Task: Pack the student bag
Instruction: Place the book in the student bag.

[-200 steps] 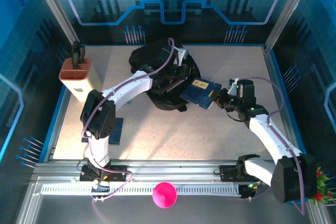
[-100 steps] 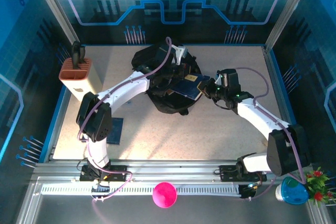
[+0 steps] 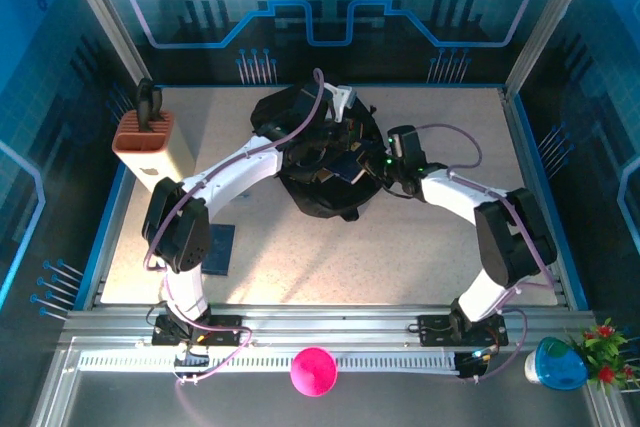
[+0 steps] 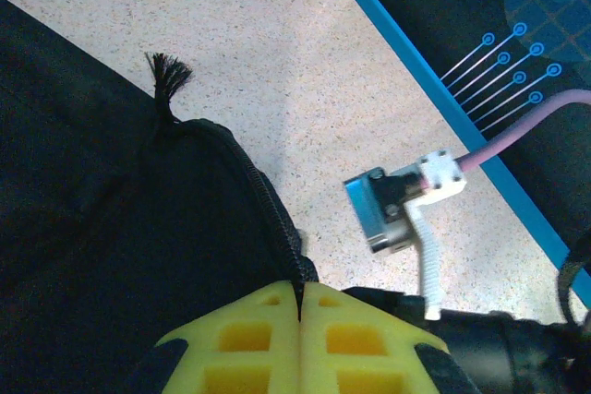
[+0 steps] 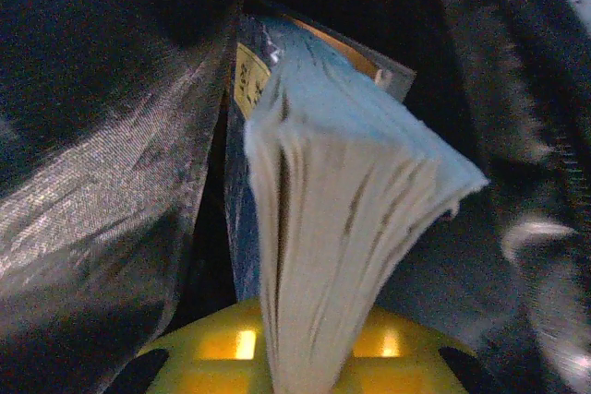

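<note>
The student bag (image 3: 318, 187), a black soft backpack, lies at the middle of the table with its opening toward the right. My left gripper (image 4: 301, 291) is shut on the bag's zipper edge (image 4: 268, 209) and holds that rim up; from above it sits at the top of the bag (image 3: 338, 147). My right gripper (image 5: 309, 362) is shut on a thick blue-covered book (image 5: 342, 246), pages fanned toward the camera. The book is inside the bag's mouth, with grey lining (image 5: 102, 191) on the left and black fabric on the right. From above, the right gripper (image 3: 374, 164) is at the bag's right edge.
A tan box with an orange-brown top (image 3: 150, 145) stands at the back left, a black item sticking out of it. A dark blue flat thing (image 3: 222, 247) lies by the left arm. A pink ball (image 3: 314, 369) and a blue cup (image 3: 558, 363) sit off the table in front.
My right arm has swung left and carried the book from beside the bag into its opening. The left gripper has kept its hold on the zipper edge.
</note>
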Available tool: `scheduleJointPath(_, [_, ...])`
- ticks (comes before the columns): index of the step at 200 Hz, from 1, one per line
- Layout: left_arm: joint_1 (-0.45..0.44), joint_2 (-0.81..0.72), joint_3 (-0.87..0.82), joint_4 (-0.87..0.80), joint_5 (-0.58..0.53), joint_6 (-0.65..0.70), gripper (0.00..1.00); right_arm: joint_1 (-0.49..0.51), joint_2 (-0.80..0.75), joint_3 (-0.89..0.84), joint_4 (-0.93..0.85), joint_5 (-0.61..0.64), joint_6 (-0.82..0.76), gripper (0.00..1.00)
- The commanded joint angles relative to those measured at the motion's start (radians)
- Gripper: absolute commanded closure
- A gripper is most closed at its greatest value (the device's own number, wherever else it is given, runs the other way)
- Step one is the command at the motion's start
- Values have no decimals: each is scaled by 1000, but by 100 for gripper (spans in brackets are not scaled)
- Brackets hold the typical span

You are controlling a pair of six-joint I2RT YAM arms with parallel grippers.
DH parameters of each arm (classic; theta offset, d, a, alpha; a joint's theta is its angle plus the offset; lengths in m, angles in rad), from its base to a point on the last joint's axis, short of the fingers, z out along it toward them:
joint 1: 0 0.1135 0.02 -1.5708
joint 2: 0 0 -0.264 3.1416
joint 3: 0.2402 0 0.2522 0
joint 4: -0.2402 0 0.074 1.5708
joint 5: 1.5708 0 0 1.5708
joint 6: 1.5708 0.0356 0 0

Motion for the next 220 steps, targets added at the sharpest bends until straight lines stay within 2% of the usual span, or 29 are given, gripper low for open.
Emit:
scheduleJointPath(1, [-6,-54,35,62,18,-35,100,31,69,78,-39,106,66,90])
scheduleJointPath(41, [-4,-40,79,28,-13,-60,100,40,191,152,-35,64,205,88])
scheduleJointPath(73, [-3,-40,104,5,-45,-79,100,46,267,166,68,-1,262,85])
scheduleJointPath(109, [9,-47,90,12,-58,-108,100,62,327,221,78,-57,253,78])
scheduleJointPath(143, [25,-53,65,27,-54,-139,100,58,361,281,76,-159,205,66])
scheduleJointPath(162, [37,-58,53,27,-57,-149,100,50,313,245,70,-172,188,61])
scheduleJointPath(195, [65,-67,13,48,-12,-188,100,12,132,114,26,-195,136,45])
scheduleJointPath(220, [79,-60,-8,61,31,-202,100,-16,-27,38,-67,-181,7,36])
